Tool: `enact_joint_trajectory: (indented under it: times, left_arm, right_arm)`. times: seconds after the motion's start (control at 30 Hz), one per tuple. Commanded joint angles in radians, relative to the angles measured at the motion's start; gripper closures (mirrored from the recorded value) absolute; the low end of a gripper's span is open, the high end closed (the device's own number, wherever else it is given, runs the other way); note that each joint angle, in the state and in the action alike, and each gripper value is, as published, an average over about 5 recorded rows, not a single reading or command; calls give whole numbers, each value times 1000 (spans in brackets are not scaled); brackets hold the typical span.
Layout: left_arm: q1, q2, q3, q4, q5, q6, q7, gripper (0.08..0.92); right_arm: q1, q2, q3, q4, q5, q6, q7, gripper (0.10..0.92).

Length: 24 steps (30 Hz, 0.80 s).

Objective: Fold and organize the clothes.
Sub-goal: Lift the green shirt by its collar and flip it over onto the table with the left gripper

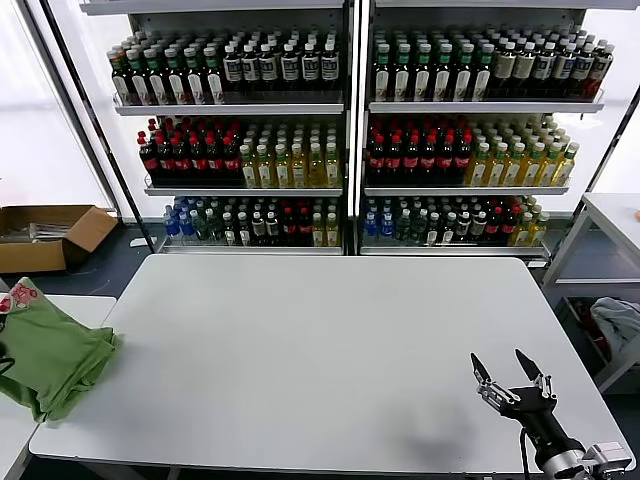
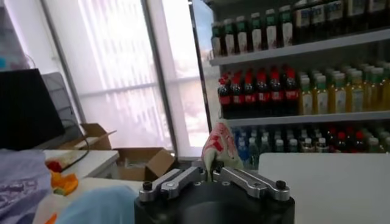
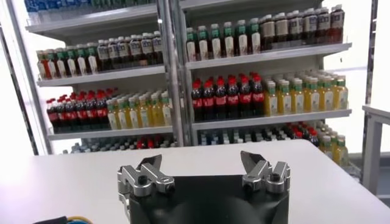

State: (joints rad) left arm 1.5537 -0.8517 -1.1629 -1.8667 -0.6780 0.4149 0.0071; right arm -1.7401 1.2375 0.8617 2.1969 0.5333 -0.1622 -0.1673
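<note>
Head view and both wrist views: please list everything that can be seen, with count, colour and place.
shirt: one heap, light green, red-and-white print at its top, at the table's left edge
table: one, pale grey, in front of the robot
bottles: many, dark, red, yellow, green, on shelves behind the table
cardboard boxes: two, brown, open, at far left
left gripper: jaws shut on shirt fabric
right gripper: black, jaws open, over the table's near right corner

White table (image 1: pixel 320 350): green shirt (image 1: pixel 50 355) bunched at left edge, partly hanging off onto side surface.
</note>
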Motion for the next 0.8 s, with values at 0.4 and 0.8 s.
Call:
enact_joint_trajectory:
  times: [0.4,0.8]
  left_arm:
    - [-64,-115,785,-363,-60,140,-115,892]
    - [-176,-194,863,-262,-279,86,-248,892]
  right_arm:
    - [-41,9,46,-1,5,18,-7,203]
    - [-47,1,22,1,14,18,-10,203]
